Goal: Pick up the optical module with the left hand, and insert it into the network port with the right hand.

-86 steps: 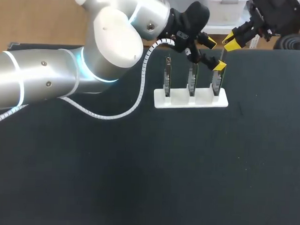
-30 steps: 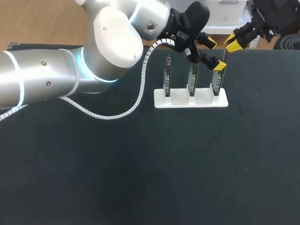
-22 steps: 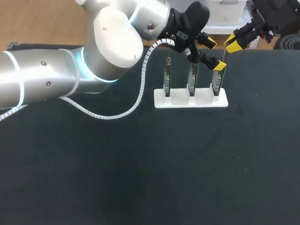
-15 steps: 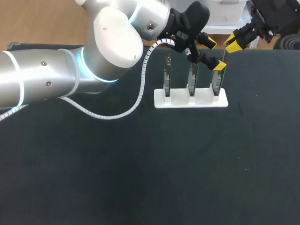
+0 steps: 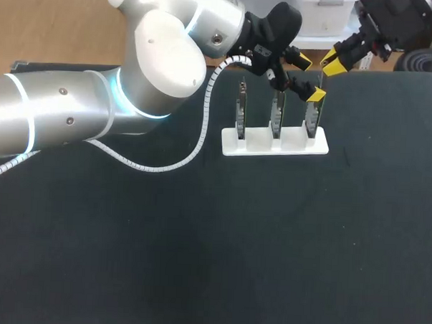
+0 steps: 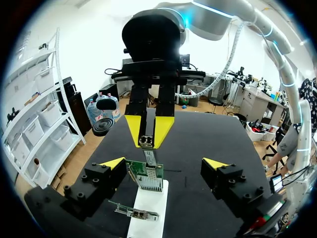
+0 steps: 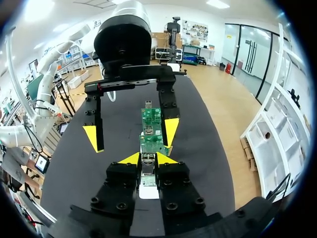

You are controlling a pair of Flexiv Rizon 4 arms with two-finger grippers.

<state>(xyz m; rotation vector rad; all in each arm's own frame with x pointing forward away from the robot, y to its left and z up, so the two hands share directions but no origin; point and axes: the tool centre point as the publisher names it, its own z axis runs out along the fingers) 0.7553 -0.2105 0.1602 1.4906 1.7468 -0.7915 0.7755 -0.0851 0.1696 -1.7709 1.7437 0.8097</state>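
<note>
A white stand (image 5: 274,144) holds three upright green network cards. My right gripper (image 5: 333,62) hangs above the rightmost card (image 5: 312,122), shut on the small metal optical module (image 7: 147,164). In the left wrist view the optical module (image 6: 147,143) sits between the right gripper's yellow tips, its lower end just over the port on the card's top edge (image 6: 146,174). My left gripper (image 5: 308,78) is open and straddles that same card, one fingertip (image 6: 112,162) on each side, touching nothing.
The stand's other two cards (image 5: 241,113) (image 5: 276,116) rise just left of the grippers. My left arm (image 5: 96,106) and its white coiled cable (image 5: 195,143) lie across the table's back left. Black tabletop (image 5: 234,249) spreads in front of the stand.
The right gripper has shifted only very slightly above the rightmost card, still holding the module. The left arm has kept still.
</note>
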